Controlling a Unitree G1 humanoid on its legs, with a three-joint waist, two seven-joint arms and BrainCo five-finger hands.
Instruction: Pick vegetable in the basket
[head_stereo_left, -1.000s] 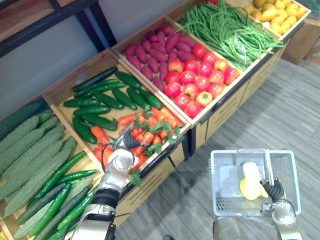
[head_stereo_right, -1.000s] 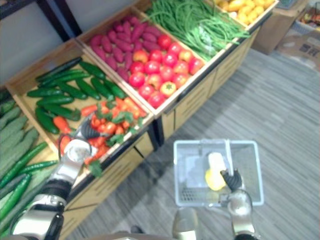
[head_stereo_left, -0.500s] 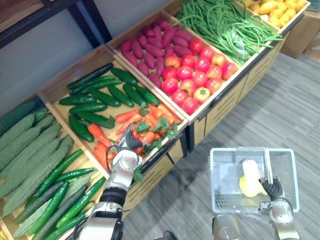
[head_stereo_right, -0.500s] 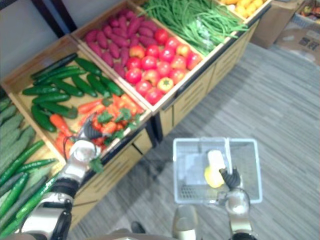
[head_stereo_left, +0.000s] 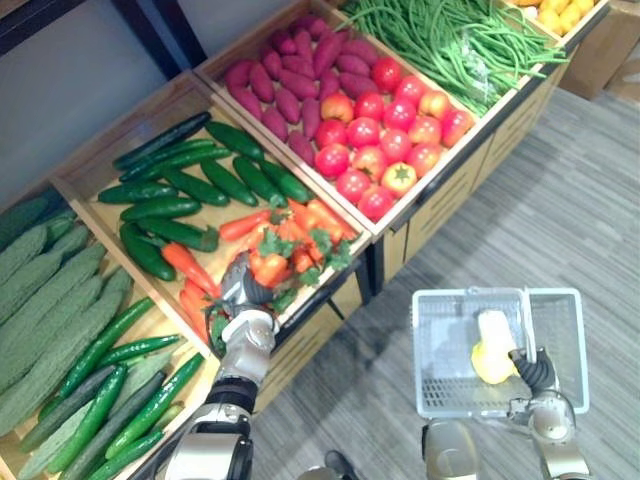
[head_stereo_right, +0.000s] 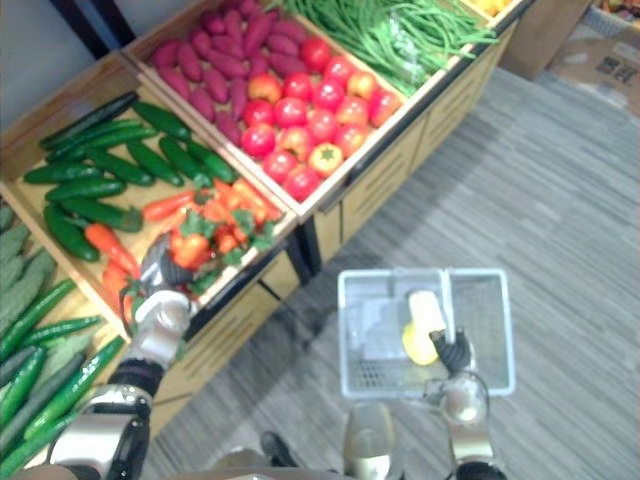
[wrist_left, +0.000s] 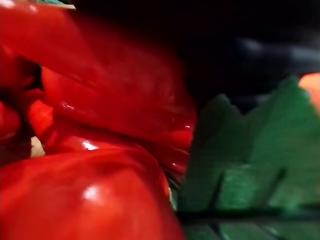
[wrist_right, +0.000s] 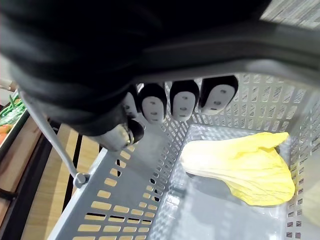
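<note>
Your left hand (head_stereo_left: 244, 293) sits low and left of centre in the head views. It is pushed into the pile of red-orange vegetables (head_stereo_left: 285, 250) with green leaves (wrist_left: 245, 150) at the front of the wooden crate (head_stereo_left: 125, 135). You cannot tell whether this hand is spread or closed on anything; its wrist view shows glossy red skins pressed close. Dark cucumbers (head_stereo_left: 190, 185) lie further back in the same crate.

Your right hand (head_stereo_left: 533, 372), at lower right, has its fingers (wrist_right: 182, 102) curled round the handle (wrist_right: 280, 67) of the grey basket (head_stereo_left: 443, 350), with grey floor around it. One pale yellow leafy vegetable (wrist_right: 245, 167) lies on the basket's bottom.
</note>
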